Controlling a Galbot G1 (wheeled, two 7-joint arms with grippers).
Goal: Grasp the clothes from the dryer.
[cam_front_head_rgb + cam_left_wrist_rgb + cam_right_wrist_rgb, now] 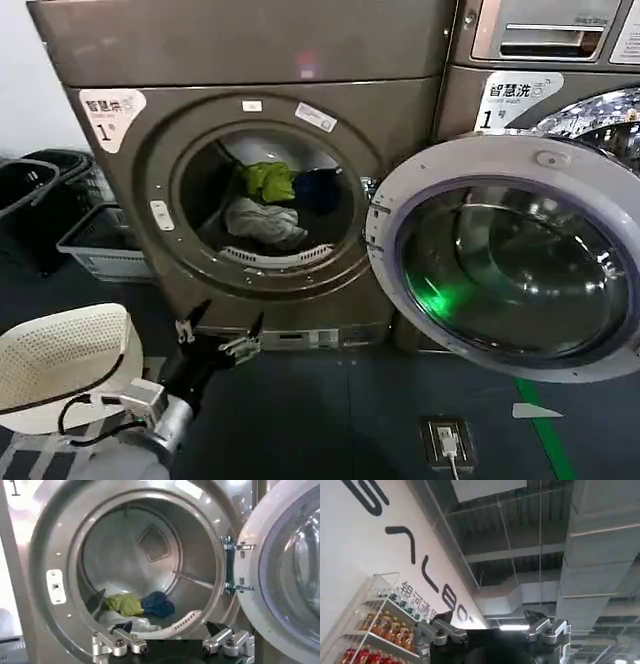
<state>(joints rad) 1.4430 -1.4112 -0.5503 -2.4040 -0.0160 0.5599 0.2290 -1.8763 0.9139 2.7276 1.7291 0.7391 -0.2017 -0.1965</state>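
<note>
Left gripper (220, 338), lower left of the head view, jaws spread and empty, below the dryer (250, 180) opening. Door (510, 255) swung open at right. Clothes (268, 205) remain in the drum, centre frame: reach and grasp still to do.

Green, blue and white clothes (268, 205) lie in the dryer drum (200, 190).

Green (268, 180), blue (320, 190), white clothes (262, 221)
</note>
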